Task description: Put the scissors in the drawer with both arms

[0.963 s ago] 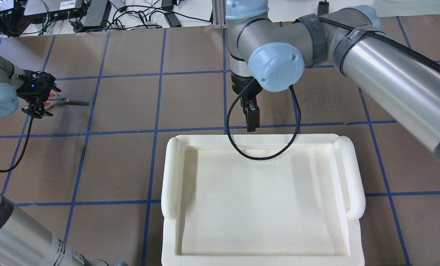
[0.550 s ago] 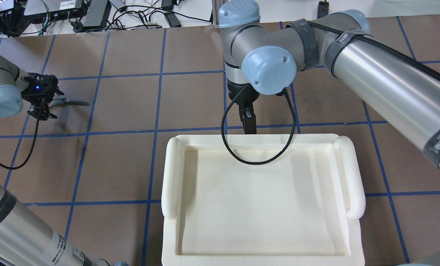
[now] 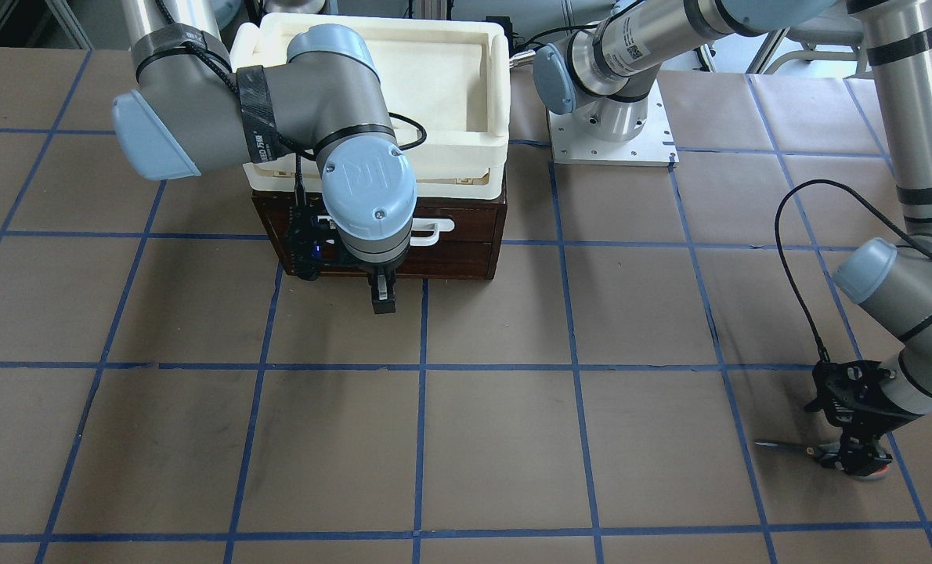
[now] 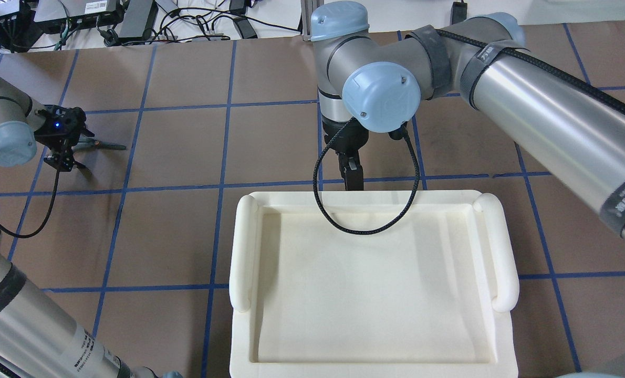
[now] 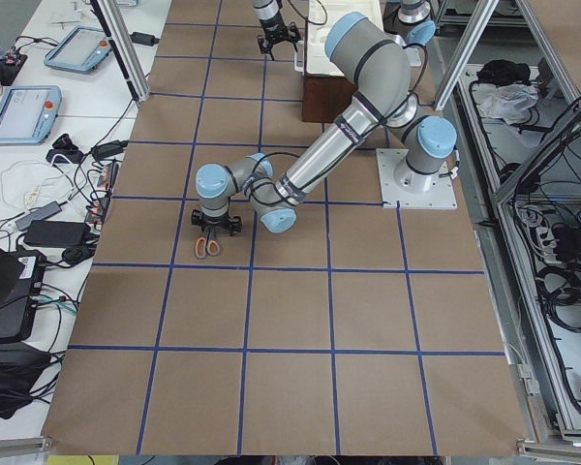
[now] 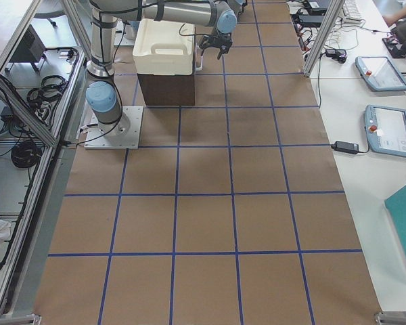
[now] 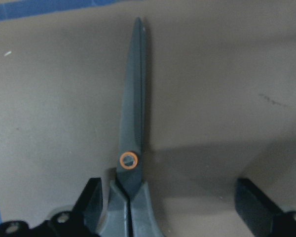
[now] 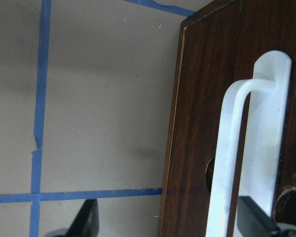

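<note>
The scissors [image 4: 102, 145] lie flat on the brown table at the far left, blades pointing toward the middle. My left gripper [image 4: 63, 149] is open and low over their handles. In the left wrist view the scissors [image 7: 132, 148] lie close beside the left finger [image 7: 92, 201], with the other finger far off. The dark brown drawer [image 3: 458, 251] looks closed under the foam tray. My right gripper [image 3: 384, 301] is open in front of it. In the right wrist view the white bar handle [image 8: 232, 148] lies over by the right finger.
A cream-white foam tray [image 4: 244, 252] sits on top of the drawer cabinet. The right arm's black cable [image 4: 365, 220] loops over the tray's far rim. The left arm's base plate [image 3: 611, 129] is beside the cabinet. Blue tape lines grid the table.
The left gripper has come down over the scissors' handles, hiding their orange loops in the top view. The right gripper has shifted slightly left and closer in to the drawer front.
</note>
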